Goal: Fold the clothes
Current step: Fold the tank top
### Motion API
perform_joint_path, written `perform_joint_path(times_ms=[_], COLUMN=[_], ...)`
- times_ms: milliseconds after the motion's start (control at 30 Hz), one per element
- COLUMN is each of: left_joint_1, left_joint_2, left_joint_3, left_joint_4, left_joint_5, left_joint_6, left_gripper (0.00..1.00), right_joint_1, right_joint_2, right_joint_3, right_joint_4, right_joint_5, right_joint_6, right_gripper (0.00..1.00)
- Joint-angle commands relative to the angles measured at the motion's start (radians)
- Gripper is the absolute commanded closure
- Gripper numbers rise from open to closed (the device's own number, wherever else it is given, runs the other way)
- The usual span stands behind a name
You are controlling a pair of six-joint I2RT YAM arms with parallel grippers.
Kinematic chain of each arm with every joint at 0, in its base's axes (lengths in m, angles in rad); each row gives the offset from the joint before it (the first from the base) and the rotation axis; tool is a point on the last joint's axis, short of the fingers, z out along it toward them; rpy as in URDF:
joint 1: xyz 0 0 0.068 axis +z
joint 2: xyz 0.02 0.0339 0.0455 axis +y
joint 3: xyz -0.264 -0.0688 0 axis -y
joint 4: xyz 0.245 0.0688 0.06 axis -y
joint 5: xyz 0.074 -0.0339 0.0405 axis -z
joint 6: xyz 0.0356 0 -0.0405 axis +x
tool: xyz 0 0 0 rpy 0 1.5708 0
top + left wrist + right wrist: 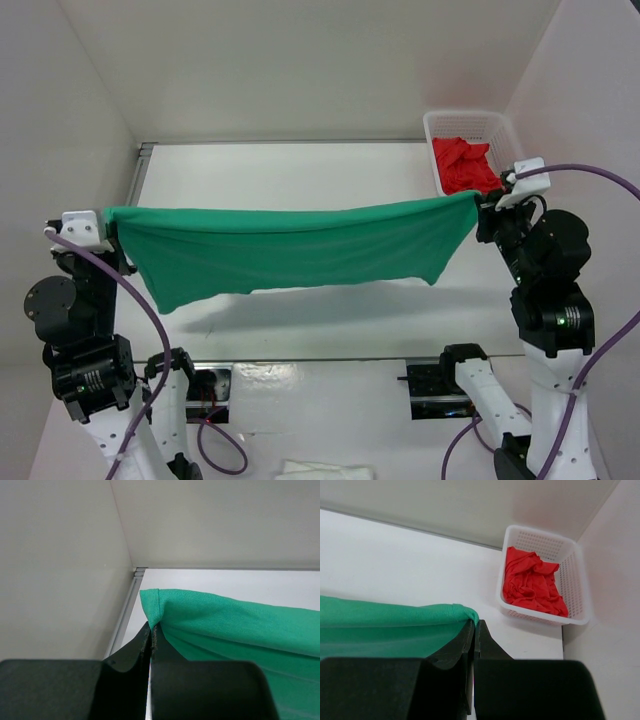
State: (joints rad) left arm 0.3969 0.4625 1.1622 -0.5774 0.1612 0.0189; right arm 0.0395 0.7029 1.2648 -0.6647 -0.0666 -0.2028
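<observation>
Shirt (300,250), green, sagging midair, left hand (151,632) and right hand (474,627) clamped on its ends

Bright, even, diffuse light fell from above; the green T-shirt (300,245) cast a soft, faint shadow on the white tabletop (300,180). All three views were sharp.

The plain emerald-green soft-fabric T-shirt (290,250) bears no pattern. A crumpled red cloth garment (462,165) lies inside the white lattice-walled plastic basket (505,135). The flat worktop (300,175) is white, the thin cables (590,170) are purple, and the rubber fingers (132,655) are black.
</observation>
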Motion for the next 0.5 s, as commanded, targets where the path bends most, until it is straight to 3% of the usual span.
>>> perform_joint_path(times_ms=[0,467], left_joint_1=[0.007,0.007], left_joint_2=[-0.016,-0.025], left_joint_3=[0.062,0.114], left_joint_4=[0.042,-0.01], left_joint_5=[-0.023,0.026], left_joint_6=[-0.027,-0.045], left_gripper=[1.0,1.0], right_joint_1=[-0.003,-0.003], right_joint_2=[-0.014,-0.033], right_joint_3=[0.062,0.093], right_joint_4=[0.068,0.014], right_joint_5=[0.027,0.005], right_joint_6=[0.008,0.008], right_gripper=[1.0,1.0])
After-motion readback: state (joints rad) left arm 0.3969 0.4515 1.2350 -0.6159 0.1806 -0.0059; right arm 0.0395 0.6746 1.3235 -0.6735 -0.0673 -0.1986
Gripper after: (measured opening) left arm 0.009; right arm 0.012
